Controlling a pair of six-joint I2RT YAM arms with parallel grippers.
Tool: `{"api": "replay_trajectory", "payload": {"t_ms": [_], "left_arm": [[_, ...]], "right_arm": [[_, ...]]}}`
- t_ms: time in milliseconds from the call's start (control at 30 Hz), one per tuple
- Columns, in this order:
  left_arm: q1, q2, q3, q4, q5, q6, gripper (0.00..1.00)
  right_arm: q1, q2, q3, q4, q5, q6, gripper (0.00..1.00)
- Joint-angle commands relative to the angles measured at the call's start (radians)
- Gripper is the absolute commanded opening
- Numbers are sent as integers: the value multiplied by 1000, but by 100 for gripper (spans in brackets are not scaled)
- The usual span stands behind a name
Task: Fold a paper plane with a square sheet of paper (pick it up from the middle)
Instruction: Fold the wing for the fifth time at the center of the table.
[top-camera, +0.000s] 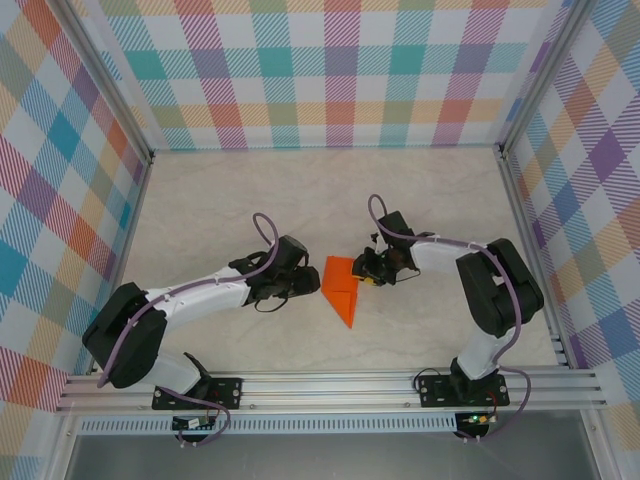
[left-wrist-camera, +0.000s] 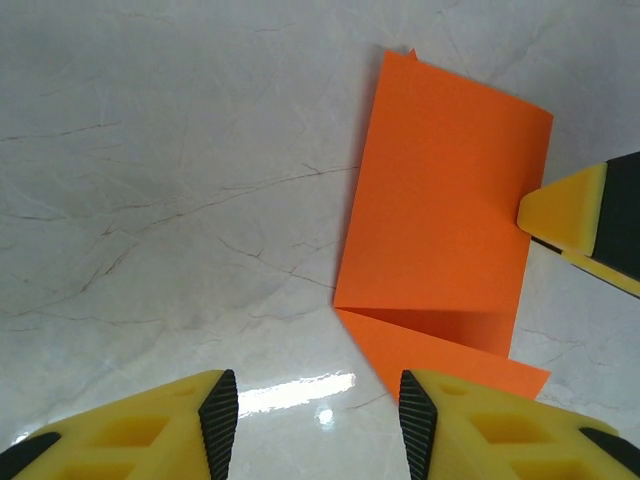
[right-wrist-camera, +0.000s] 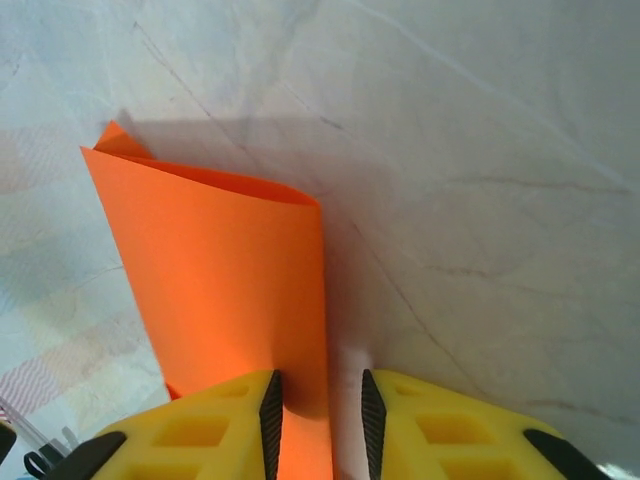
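Lying on the worktop (top-camera: 250, 200) between two grippers, the one square sheet of paper (top-camera: 340, 290), folded narrower, runs its long axis away from the arm bases. The right gripper (right-wrist-camera: 320, 392), nearer, straddles its edge with jaws narrowly parted. The left gripper (left-wrist-camera: 316, 398), spread and empty, sits just beside it.

Folded orange square sheet of paper (top-camera: 342, 290), one edge curled

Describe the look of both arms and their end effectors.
The left arm and right arm have white links with bulky black joints; a lilac cable loops along each. The left end effector and right end effector have yellow moulded fingers with black ribbed pads.
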Motion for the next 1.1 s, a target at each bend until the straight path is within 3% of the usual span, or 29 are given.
{"api": "replay_trajectory", "payload": {"t_ms": [0, 167, 333, 567, 1067], "left_arm": [[-21, 0, 15, 0, -14, -13, 48], [-12, -4, 18, -14, -28, -23, 48], [38, -3, -7, 26, 30, -56, 47], [81, 16, -17, 45, 81, -73, 47], [82, 53, -17, 91, 156, -80, 48]], "right_arm": [[-6, -92, -2, -40, 28, -21, 35], [1, -221, -52, -34, -24, -33, 36], [78, -292, -98, 0, -85, -18, 23], [234, -252, -71, 4, -50, 3, 15], [221, -118, -65, 35, -8, -2, 15]]}}
